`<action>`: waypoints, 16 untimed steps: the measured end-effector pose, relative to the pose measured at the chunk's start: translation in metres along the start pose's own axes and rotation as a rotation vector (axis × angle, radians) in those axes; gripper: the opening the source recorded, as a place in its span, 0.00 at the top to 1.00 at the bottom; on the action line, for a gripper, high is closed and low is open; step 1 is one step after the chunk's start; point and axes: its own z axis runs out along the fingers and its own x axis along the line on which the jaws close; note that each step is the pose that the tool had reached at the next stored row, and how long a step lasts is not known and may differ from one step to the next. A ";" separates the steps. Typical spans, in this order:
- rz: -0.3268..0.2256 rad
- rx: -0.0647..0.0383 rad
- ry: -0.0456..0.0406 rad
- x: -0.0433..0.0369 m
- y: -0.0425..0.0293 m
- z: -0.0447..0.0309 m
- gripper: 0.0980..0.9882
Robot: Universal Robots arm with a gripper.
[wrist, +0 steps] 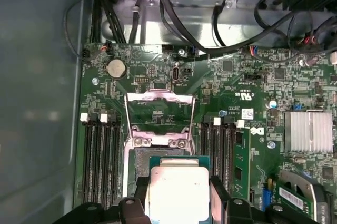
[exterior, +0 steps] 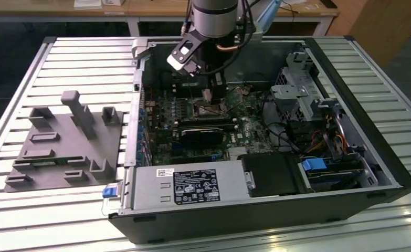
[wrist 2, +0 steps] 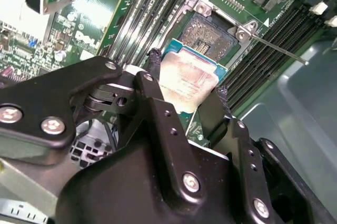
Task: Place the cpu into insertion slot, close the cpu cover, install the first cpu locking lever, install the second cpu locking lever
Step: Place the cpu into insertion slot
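Exterior view's left: grey fixture block [exterior: 65,142]. To its right, inside the open case [exterior: 261,220], the gripper [wrist 2: 187,76] had its jaws clamped on the cpu [wrist: 178,192], which was close over the insertion slot [wrist 2: 210,31] but not seated. The cpu cover [wrist: 158,95] stood raised. Hazard: a tilted or offset chip could bend socket contacts.

I see a chip [wrist 2: 192,84] with a dull, smudged silver metal top, a matt black end effector [wrist 2: 187,75], a bare shiny metal cover [wrist: 159,96].
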 end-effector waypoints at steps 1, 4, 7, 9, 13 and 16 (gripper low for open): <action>0.000 0.001 0.0000 0.0000 -0.0002 0.0018 0.51; 0.000 0.001 0.0000 -0.0001 -0.0005 0.0065 0.51; -0.010 0.002 0.0008 -0.0001 -0.0008 0.0099 0.51; -0.015 0.002 0.0011 0.0001 -0.0009 0.0120 0.51; -0.015 0.002 0.0012 0.0010 -0.0014 0.0152 0.51; -0.015 0.002 0.0010 0.0025 -0.0018 0.0176 0.51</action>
